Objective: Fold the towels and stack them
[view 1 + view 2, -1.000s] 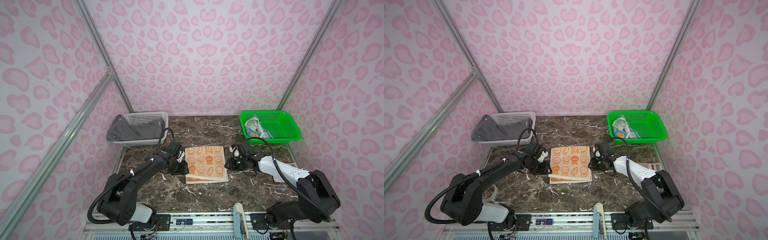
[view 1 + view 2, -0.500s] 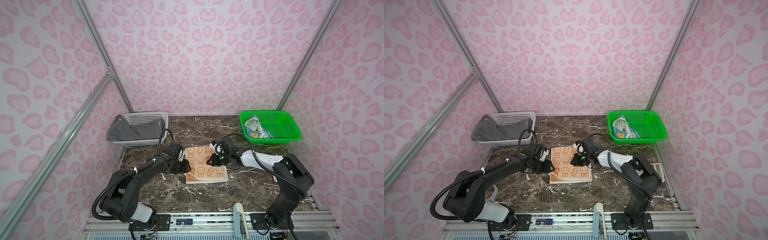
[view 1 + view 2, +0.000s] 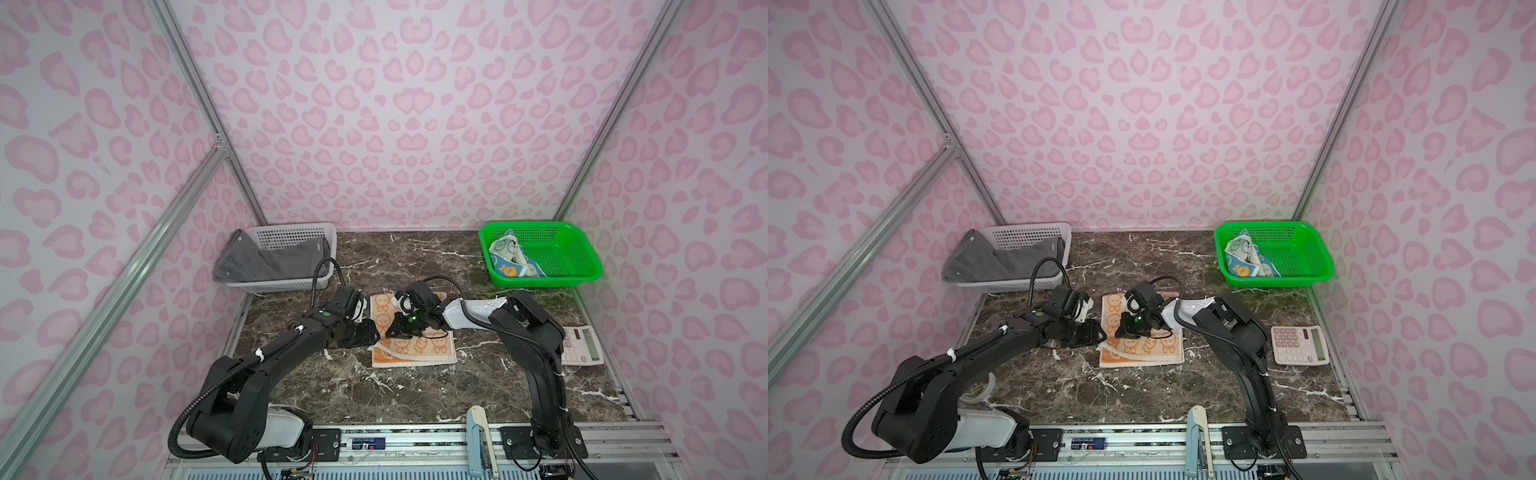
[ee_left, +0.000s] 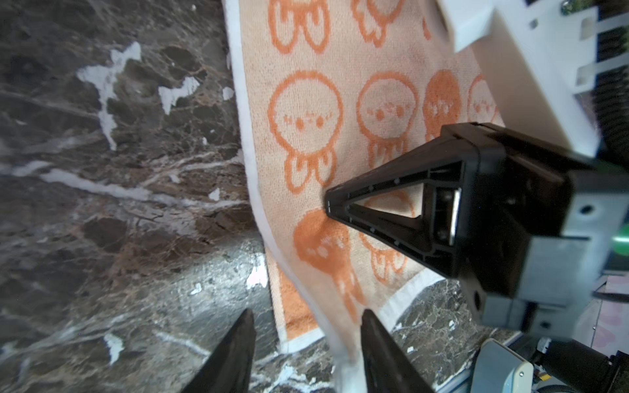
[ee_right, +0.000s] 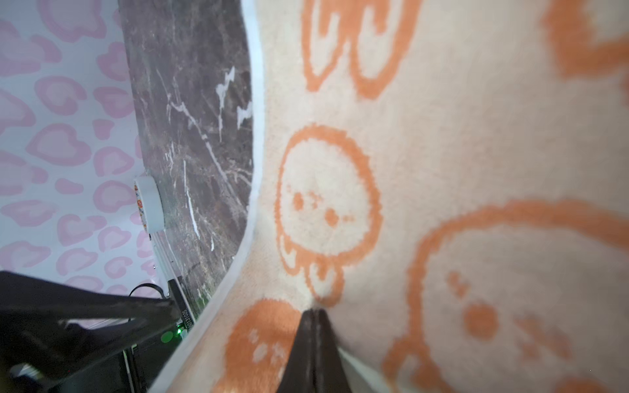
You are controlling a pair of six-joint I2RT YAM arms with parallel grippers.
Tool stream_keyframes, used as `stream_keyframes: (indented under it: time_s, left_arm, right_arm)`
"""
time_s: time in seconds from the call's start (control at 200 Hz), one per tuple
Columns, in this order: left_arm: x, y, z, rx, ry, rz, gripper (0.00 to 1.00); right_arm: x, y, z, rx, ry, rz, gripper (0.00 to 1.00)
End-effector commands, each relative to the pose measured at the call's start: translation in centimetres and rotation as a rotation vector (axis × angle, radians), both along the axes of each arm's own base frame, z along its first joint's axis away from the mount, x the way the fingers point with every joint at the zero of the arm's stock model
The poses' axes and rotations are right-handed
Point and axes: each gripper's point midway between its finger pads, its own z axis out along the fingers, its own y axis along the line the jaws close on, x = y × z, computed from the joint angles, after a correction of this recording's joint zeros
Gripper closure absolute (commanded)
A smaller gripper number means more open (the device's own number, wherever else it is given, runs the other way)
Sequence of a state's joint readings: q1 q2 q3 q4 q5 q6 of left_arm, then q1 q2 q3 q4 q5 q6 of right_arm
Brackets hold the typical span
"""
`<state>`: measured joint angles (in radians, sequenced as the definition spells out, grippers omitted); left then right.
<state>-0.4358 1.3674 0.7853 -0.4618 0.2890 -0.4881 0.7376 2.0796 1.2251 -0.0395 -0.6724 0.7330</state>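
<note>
Both arms reached the orange towel [image 3: 419, 347]: right gripper [image 5: 315, 311] pinched shut on its cloth, left gripper [image 4: 308, 314] half open astride its edge.

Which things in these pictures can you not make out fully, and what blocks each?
Both top views: parts of the orange towel hidden under the left gripper and right gripper.
Both top views: blue towel print, crumpled and too small.
Both top views: grey towel lower folds, behind the white basket wall.
In a top view: the calculator display, too small.
Left wrist view: the left gripper fingers, cut off by the bottom edge.
</note>
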Motion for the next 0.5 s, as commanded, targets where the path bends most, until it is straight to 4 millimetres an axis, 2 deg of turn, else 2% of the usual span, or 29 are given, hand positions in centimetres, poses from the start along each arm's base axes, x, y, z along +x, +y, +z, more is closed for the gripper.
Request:
stream_keyframes:
  time_s: [0.0, 0.12, 0.205, 0.37, 0.495]
  left_arm:
    - [0.2, 0.5, 1.2, 0.018, -0.023, 0.015, 0.46]
    - [0.6, 1.1, 2.6, 0.044, -0.060, 0.029, 0.40]
    - [1.1, 1.5, 3.4, 0.050, -0.090, 0.043, 0.37]
    - [2.8, 2.0, 3.5, 0.062, -0.115, 0.055, 0.36]
    - [5.4, 1.8, 3.8, 0.059, -0.147, 0.062, 0.36]
  right_arm:
    - [-0.4, -1.9, -2.4, -0.131, 0.023, -0.016, 1.00]
    - [-1.0, -2.4, -3.6, -0.162, 0.046, -0.014, 1.00]
    - [-1.0, -2.0, -3.2, -0.134, 0.040, -0.006, 1.00]
    - [0.1, 0.2, 0.6, 0.011, -0.037, 0.025, 1.00]
    - [1.3, 1.1, 3.8, 0.088, -0.102, 0.023, 0.99]
